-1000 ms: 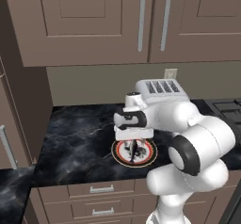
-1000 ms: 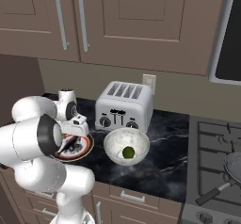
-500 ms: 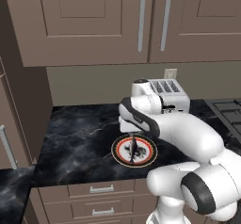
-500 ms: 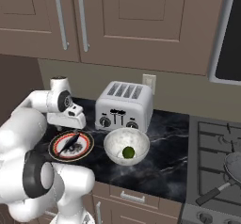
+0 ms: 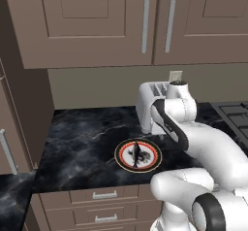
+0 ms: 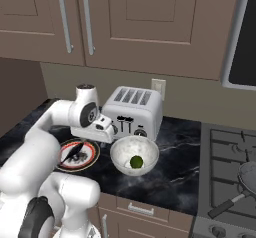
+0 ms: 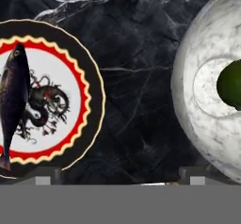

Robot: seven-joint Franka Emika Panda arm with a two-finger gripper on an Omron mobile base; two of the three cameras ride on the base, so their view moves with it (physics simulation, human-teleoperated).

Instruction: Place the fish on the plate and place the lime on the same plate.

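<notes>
The fingers (image 7: 42,177) stand wide open and empty over bare bench (image 7: 136,100); the lime (image 7: 230,84) lies off their right side, inside the bowl (image 7: 188,91).

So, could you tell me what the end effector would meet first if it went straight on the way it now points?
Probably the bare black counter between the plate and the bowl; depth is unclear.
</notes>
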